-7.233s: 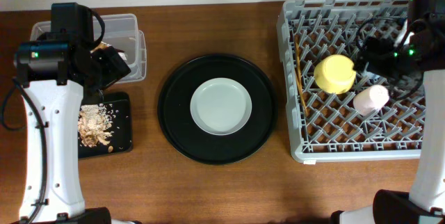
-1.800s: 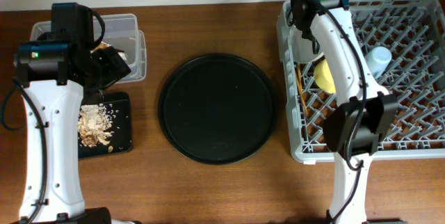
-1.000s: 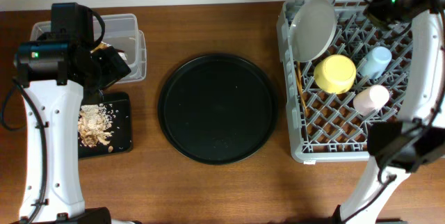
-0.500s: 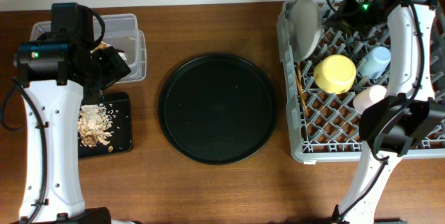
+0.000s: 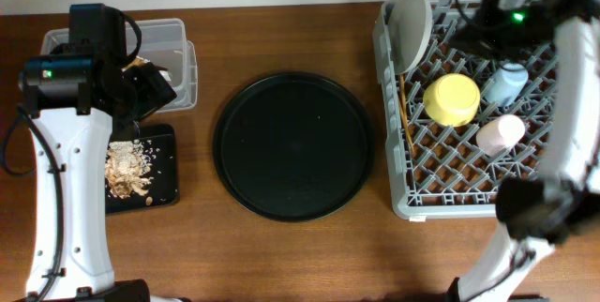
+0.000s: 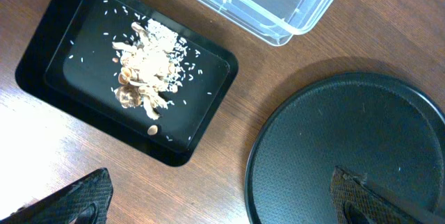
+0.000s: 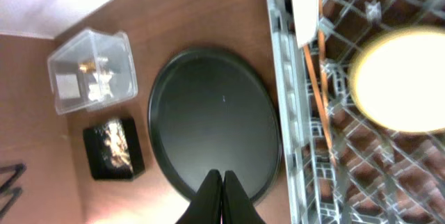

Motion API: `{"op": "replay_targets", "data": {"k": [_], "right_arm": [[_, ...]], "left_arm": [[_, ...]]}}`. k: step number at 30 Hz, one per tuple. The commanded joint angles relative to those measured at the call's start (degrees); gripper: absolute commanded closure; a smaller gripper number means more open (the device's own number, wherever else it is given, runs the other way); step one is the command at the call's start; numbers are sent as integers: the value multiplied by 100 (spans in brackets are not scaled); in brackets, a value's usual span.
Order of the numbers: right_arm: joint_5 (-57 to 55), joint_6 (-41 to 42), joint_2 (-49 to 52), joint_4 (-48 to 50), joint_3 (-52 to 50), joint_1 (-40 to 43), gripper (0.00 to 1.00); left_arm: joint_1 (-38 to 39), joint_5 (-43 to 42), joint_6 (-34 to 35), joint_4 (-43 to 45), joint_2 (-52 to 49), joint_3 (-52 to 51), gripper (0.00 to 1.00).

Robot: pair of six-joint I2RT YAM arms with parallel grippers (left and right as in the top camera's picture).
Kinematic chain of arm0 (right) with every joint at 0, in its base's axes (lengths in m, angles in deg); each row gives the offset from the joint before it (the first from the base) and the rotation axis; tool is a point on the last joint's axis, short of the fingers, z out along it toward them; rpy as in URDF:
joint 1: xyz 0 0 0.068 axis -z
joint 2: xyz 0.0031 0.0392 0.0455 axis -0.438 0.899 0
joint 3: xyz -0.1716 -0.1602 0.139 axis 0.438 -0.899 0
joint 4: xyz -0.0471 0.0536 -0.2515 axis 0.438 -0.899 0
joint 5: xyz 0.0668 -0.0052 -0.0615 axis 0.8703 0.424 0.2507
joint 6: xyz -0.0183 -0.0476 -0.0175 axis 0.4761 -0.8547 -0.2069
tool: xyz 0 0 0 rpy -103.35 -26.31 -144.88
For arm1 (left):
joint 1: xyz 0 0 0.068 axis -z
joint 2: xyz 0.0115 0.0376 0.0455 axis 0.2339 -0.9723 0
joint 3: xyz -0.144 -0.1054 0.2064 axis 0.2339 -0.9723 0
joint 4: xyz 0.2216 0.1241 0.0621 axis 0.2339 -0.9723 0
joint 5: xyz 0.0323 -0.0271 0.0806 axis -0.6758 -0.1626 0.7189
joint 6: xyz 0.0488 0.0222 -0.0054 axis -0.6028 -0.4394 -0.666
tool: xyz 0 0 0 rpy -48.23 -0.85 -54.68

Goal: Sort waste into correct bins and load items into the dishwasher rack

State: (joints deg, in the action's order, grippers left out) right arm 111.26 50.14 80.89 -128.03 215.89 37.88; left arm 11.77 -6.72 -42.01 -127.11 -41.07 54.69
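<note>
The grey dishwasher rack (image 5: 441, 182) holds a pale grey plate (image 5: 412, 28) standing on edge in its back left corner. Also in it are a yellow bowl (image 5: 451, 98), a light-blue cup (image 5: 506, 84), a pink cup (image 5: 500, 133) and chopsticks (image 5: 404, 96). My right gripper (image 5: 473, 28) hovers over the rack's back, just right of the plate, shut and empty (image 7: 222, 195). My left gripper (image 6: 219, 203) is open and empty, high over the bare table between the shallow black tray (image 6: 42, 78) of food scraps (image 6: 142, 57) and the clear tub (image 6: 278, 15).
A large round black tray (image 5: 292, 146) lies bare at mid-table. In the right wrist view it (image 7: 215, 123) fills the middle, with the clear tub (image 7: 90, 71), the black tray (image 7: 115, 147) and the rack's wall (image 7: 285, 113) around it.
The plate has left the round tray and now stands in the rack. In the last second my shut right gripper swung over the rack's back near the plate. The left arm is still.
</note>
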Motion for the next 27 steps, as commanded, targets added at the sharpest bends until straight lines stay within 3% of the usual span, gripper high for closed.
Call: {"op": "replay_targets", "data": {"k": [1, 4, 8, 10, 18, 27], "right_arm": [[-713, -234, -1169, -188, -59, -35, 96], [-782, -216, -1974, -188, -295, -37, 91], [-1174, -212, -3051, -188, -1097, -37, 39], [-1491, -212, -3615, -188, -1679, -37, 2], [-1497, -214, -5189, -186, -3871, -37, 2], [-1484, -216, -5257, -186, -4382, -37, 2]], "left_arm": [[-28, 44, 17, -7, -39, 4, 1], [-28, 44, 17, -4, -39, 4, 1], [-28, 44, 17, -7, -39, 4, 1], [-28, 44, 15, -7, -39, 4, 1], [-28, 44, 17, -7, -39, 4, 1], [-28, 44, 17, -7, -39, 4, 1]]}}
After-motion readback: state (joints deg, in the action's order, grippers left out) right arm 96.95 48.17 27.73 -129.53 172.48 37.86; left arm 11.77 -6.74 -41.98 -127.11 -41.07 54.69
